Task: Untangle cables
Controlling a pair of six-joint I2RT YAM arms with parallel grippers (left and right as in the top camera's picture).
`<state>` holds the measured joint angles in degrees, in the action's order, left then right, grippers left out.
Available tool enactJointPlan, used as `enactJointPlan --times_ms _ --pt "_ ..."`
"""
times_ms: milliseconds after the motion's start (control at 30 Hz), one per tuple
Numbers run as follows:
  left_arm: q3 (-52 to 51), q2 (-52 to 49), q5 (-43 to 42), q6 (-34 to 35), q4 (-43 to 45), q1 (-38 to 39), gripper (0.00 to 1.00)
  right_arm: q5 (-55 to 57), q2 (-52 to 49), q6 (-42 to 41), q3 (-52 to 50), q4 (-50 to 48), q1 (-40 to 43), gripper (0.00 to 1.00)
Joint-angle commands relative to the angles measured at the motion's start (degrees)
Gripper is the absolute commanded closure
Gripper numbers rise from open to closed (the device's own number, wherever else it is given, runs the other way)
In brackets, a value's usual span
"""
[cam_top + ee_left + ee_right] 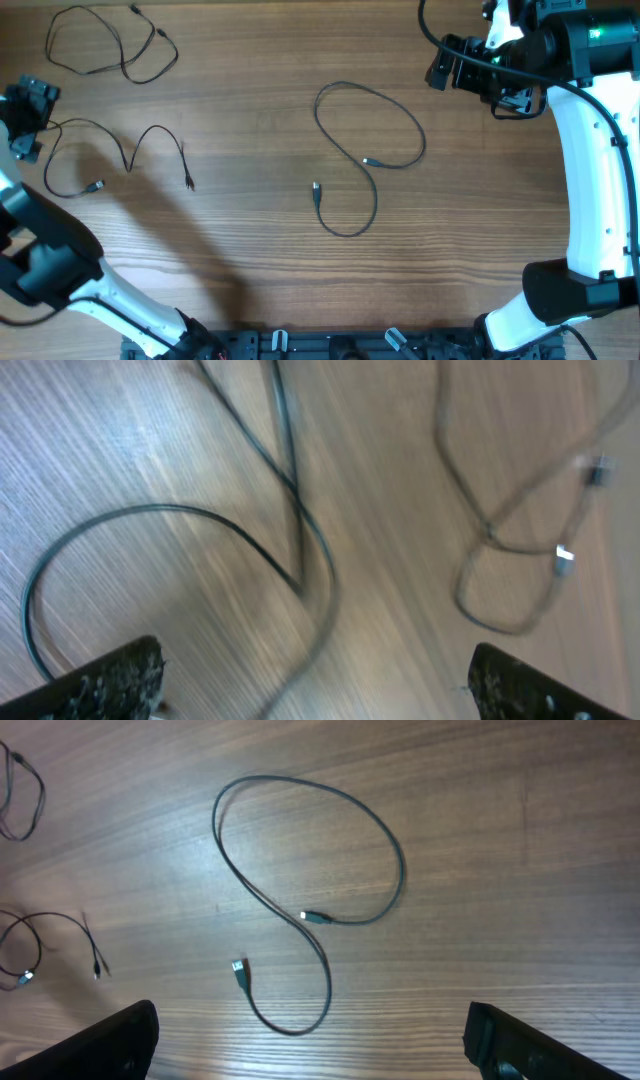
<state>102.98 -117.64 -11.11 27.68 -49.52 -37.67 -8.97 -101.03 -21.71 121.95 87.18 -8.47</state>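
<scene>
Left fingers [108, 682] and right fingers [110, 1042] gape; three cables [367, 160] lie apart.

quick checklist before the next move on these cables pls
1. Cables apart from one another: ok. The top-left cable, left cable and centre cable lie separately on the table.
2. Centre cable free of itself: cannot tell. One plug end lies right at its own strand.
3. Left gripper open and empty: ok.
4. Right gripper open and empty: ok. The centre cable is in its wrist view.
5. Left wrist view sharp enough to aim: not ok. It is blurred.
</scene>
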Motion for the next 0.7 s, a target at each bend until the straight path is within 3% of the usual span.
enactJointPlan --times_ms 0,33,100,233,467,600,633,667 --pt "0.5 5.05 -5.81 -0.26 -11.19 5.42 0.0 -0.63 0.09 0.66 0.22 -1.05 -0.35 0.0" --pt "-0.04 4.74 -5.66 -0.28 -16.48 8.17 0.0 -0.61 0.09 0.7 0.22 -1.01 -0.35 0.0" --pt "-2.32 4.68 -4.13 -0.26 -18.91 12.52 0.0 -0.63 0.09 0.7 0.22 -0.98 -0.35 0.0" --pt "-11.89 4.55 0.79 8.44 -12.76 18.62 0.0 -0.63 0.09 0.7 0.22 -0.76 -0.35 0.0" --pt "-23.41 4.48 7.69 13.55 0.0 19.15 0.01 -0.63 0.09 0.5 0.22 -0.81 -0.35 0.0" --pt "-26.43 4.48 11.17 13.11 1.9 19.15 0.14 -0.66 0.09 0.07 0.22 -0.79 -0.35 0.0" --pt "-26.43 4.48 12.87 13.09 2.01 19.12 0.2 -0.63 0.09 0.09 0.22 -0.81 -0.35 0.0" --pt "-26.43 4.48 13.81 13.11 2.23 19.12 0.35 -0.63 0.09 0.09 0.22 -0.85 -0.35 0.0"
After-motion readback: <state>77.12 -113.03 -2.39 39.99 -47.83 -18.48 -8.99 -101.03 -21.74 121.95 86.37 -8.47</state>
